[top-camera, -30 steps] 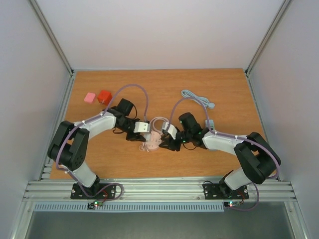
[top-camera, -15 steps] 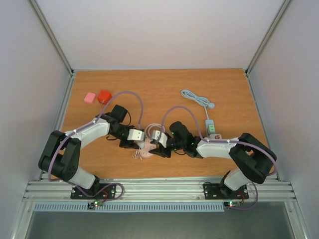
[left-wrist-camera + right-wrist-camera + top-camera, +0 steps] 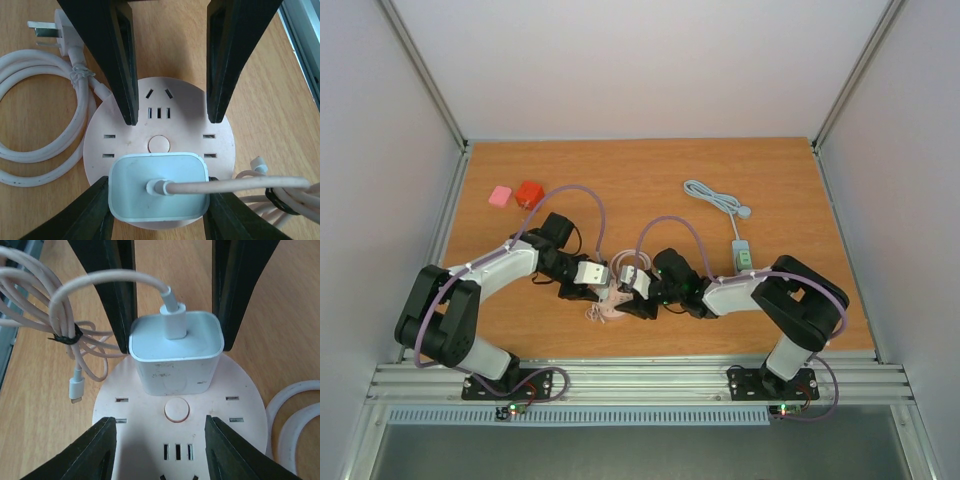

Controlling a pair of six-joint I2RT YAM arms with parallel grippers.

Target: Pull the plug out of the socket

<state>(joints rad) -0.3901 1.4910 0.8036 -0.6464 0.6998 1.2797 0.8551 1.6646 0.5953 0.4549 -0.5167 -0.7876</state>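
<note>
socket [image 3: 180, 100] shifted nearer | right fingers [image 3: 120, 290] open over socket | left fingers [image 3: 120, 60] closed on plug

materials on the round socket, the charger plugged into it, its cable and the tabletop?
Round socket: looks like matte pink moulded plastic, with even colour and crisp slots.
Charger: white plastic, slightly glossy, scuff marks on its side.
Cable: likely a soft rubbery sheath, since it lies in loose coils.
Tabletop: smooth surface with wood grain; solid wood or laminate cannot be told.
</note>
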